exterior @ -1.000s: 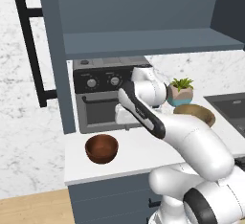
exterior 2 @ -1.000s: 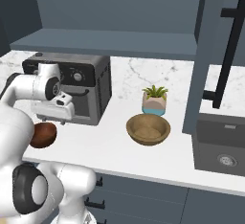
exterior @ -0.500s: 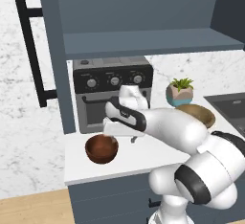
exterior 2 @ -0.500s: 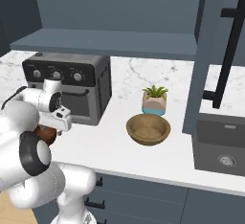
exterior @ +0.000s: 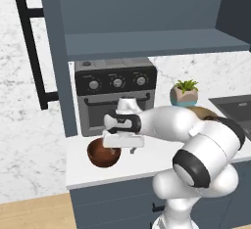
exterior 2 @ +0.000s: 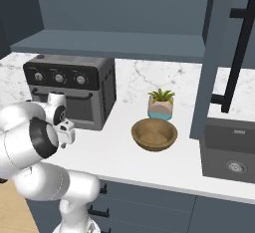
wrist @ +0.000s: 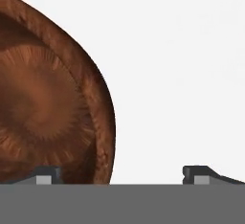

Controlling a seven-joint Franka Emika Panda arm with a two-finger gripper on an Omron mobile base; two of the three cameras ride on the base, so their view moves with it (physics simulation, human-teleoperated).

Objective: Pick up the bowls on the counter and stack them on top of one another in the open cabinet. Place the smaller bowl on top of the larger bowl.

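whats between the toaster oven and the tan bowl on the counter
Nothing: in the right base view, bare white counter runs from the toaster oven to the larger bowl; the plant pot stands behind the bowl.

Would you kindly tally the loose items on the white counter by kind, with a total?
Bowls: 2, the smaller bowl and the larger bowl
Toaster ovens: 1
Plant pots: 1
Total: 4

Reddish-brown smaller bowl (exterior: 103, 153), tan larger bowl (exterior 2: 154, 134)
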